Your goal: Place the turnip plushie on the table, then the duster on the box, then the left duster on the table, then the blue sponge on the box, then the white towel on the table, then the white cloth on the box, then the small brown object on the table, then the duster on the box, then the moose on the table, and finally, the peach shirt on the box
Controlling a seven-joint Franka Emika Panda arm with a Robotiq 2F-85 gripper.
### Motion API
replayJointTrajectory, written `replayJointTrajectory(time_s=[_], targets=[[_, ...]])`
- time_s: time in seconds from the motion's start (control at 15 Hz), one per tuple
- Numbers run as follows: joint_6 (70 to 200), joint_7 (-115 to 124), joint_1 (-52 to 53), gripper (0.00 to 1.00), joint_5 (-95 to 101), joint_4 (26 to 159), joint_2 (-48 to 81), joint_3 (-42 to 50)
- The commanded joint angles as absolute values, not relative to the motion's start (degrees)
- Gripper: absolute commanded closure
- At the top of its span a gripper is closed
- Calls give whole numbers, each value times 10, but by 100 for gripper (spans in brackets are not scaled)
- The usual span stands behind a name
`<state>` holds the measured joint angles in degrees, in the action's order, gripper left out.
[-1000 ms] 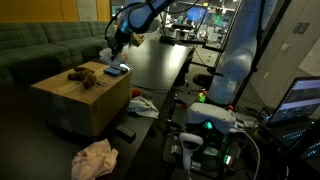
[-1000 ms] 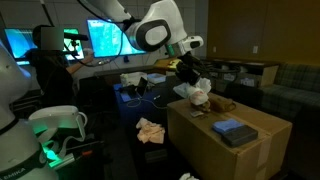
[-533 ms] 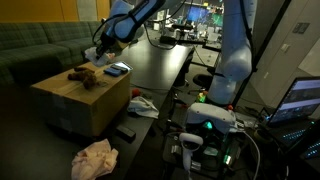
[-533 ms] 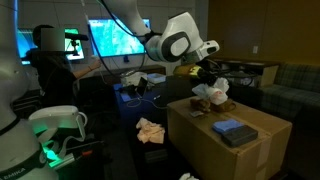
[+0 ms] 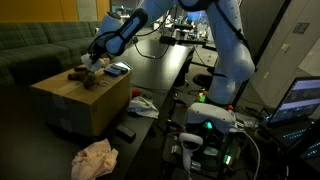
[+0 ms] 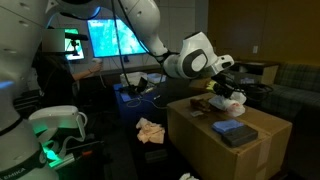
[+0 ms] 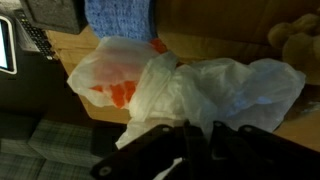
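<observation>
The large tan cardboard box (image 5: 75,105) is matt paperboard, and in the wrist view its top looks plain and dry. The long black table (image 5: 155,70) has a smooth top with a dull sheen and faint reflections. The dark brown plush moose (image 5: 85,76) is fuzzy pile. The thin white crumpled cloth (image 7: 200,85) is soft, creased and sheer enough for orange to show through it. The blue sponge (image 7: 118,15) has a coarse, speckled grain. The pale peach-pink shirt (image 5: 95,158) is limp, matt fabric. The white robot arm (image 6: 195,62) has a glossy hard shell, and the black gripper (image 7: 200,135) looks matt.
</observation>
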<state>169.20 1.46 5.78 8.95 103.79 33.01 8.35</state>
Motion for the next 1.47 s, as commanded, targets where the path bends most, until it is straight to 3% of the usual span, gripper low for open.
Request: replayJointTrajectory(time_s=[0.0,0.2,0.27,0.4,0.93,1.4], targets=[[1696,54,88,99,103,972,382,125],[1687,65,100,94,102,957,393,143],[1686,68,104,69,103,952,397,148],[1684,78,114,64,105,946,401,164],[1678,101,136,4,111,970,367,207],[1591,110,163,0,168,1061,273,210]])
